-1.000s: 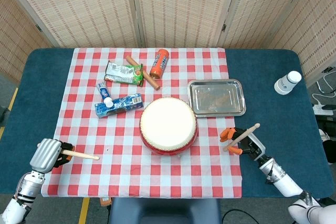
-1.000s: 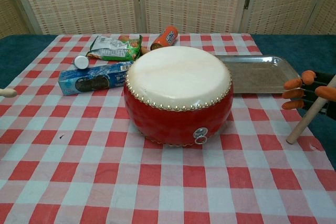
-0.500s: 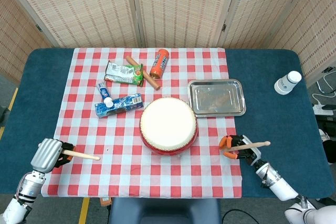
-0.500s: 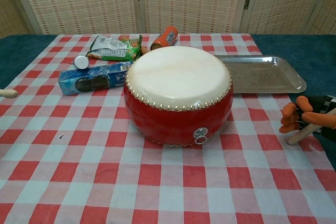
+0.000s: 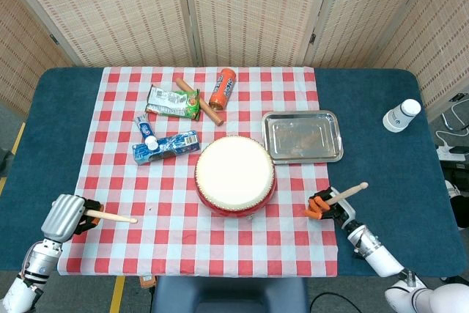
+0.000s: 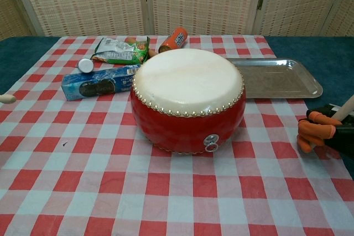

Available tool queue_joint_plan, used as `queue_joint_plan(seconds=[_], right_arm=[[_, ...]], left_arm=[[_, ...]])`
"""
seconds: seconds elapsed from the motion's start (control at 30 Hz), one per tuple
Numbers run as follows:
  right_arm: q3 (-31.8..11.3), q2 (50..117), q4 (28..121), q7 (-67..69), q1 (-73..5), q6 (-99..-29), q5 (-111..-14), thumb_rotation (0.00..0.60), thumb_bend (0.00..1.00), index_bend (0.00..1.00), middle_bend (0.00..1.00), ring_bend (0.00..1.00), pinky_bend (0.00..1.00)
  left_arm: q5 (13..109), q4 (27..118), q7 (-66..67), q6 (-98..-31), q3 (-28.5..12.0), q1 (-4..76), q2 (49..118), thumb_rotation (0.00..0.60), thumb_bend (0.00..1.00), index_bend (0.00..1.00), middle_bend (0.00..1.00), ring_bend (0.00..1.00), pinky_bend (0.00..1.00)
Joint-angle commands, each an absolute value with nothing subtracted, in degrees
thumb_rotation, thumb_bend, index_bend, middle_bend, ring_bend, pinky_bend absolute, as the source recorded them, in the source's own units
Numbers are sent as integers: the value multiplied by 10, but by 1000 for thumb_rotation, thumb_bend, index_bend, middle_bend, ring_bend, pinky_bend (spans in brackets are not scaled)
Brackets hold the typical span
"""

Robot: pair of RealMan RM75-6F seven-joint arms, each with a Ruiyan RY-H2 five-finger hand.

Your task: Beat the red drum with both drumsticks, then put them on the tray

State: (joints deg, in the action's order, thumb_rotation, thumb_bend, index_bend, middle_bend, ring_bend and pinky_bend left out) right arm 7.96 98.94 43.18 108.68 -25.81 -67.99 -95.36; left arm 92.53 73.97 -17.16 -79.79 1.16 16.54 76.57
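Drum (image 5: 234, 176) sits at the bench's middle, toward the front edge, on the checked cloth (image 5: 117, 152). Behind and right of it lies the tray (image 5: 303, 137), holding nothing. Left hand (image 5: 64, 216), by the front-left corner, grips a stick (image 5: 111, 217) pointing toward the drum. Right hand (image 5: 325, 206), front-right of the drum, is closed around the other stick (image 5: 347, 193).

From the chest, the drum (image 6: 188, 100) fills the centre; the tray (image 6: 276, 78) is bare. Right hand (image 6: 318, 134) clasps its stick (image 6: 345, 108) at the right edge.
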Motion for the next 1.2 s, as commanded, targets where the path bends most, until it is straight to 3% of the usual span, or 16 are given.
queue_joint_plan(seconds=[0.03, 0.2, 0.37, 0.6, 0.7, 0.87, 1.2], right_arm=[[76, 992, 438, 1084, -262, -680, -952, 600, 0, 1000, 932, 852, 726], [71, 993, 451, 1072, -265, -685, -950, 600, 19, 1000, 990, 915, 772], [63, 986, 474, 1046, -267, -681, -941, 600, 149, 1000, 1000, 974, 827], [41, 970, 518, 996, -264, -680, -916, 600, 489, 1000, 1000, 1000, 986], [35, 954, 546, 973, -265, -679, -913, 600, 586, 1000, 1000, 1000, 1000], [26, 882, 647, 836, -288, -641, -903, 600, 627, 1000, 1000, 1000, 1000], [6, 648, 938, 306, -380, -448, -792, 600, 647, 1000, 1000, 1000, 1000]], left_arm=[[925, 737, -173, -798, 12, 165, 766, 600, 794, 1000, 1000, 1000, 1000], [924, 734, -176, -798, 11, 165, 767, 600, 795, 1000, 1000, 1000, 1000], [924, 730, -178, -797, 11, 165, 769, 600, 794, 1000, 1000, 1000, 1000], [923, 726, -182, -798, 9, 166, 772, 600, 809, 1000, 1000, 1000, 1000], [922, 724, -183, -799, 8, 166, 772, 600, 809, 1000, 1000, 1000, 1000], [921, 722, -184, -802, 5, 166, 769, 600, 809, 1000, 1000, 1000, 1000], [922, 725, -178, -807, 2, 166, 768, 600, 808, 1000, 1000, 1000, 1000]])
